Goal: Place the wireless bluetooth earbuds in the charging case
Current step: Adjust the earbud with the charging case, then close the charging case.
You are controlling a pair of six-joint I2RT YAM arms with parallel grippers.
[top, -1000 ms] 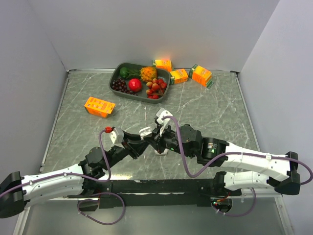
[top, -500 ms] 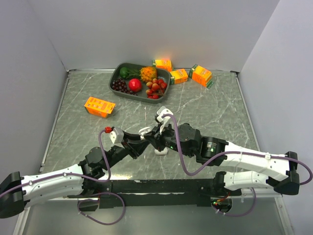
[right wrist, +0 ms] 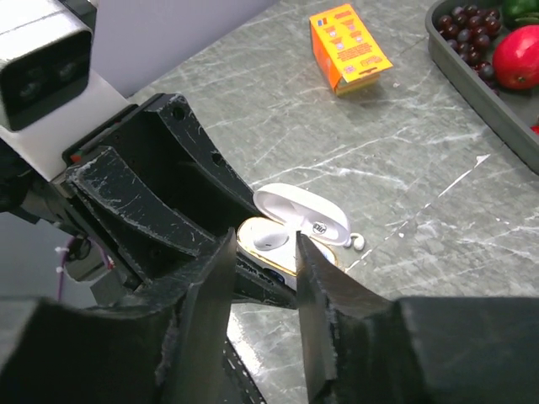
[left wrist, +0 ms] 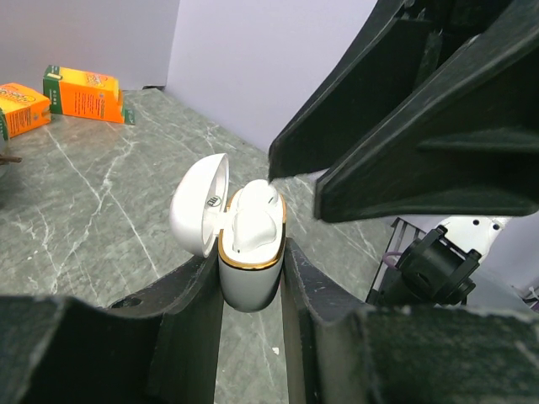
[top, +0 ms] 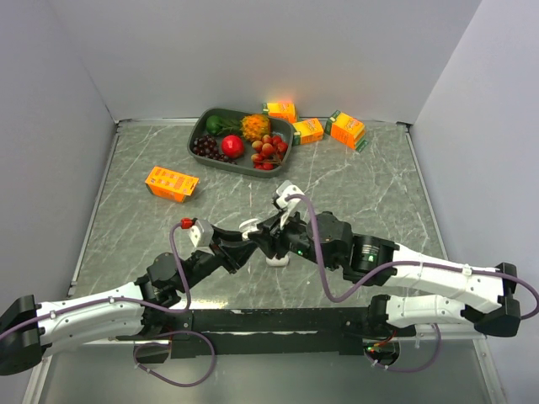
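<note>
Left tool [left wrist: 251, 257]: clamped on the charging case [left wrist: 248, 282], one finger against each side of its lower body; same hold as a second before.
Charging case: upright in that grip, lid [left wrist: 198, 215] swung open to one side, gold rim showing.
Earbud in case [left wrist: 251, 220]: white, seated in the open top.
Right tool [right wrist: 264, 252]: poised just above the case, jaws parted, nothing between them; gap clearly wider than a second earlier.
Right tool fingers [left wrist: 396, 84]: black, hanging over the case mouth, not touching it as far as could be told.
Right wrist: had drawn back a little up and to the right in the overhead view; left arm had not moved.
Loose earbud [right wrist: 357, 242]: small white piece lying on the surface [right wrist: 438, 168], just beside the lid.
Background: fruit tray [top: 202, 126] and orange cartons [top: 171, 182] at the far side, unchanged.
</note>
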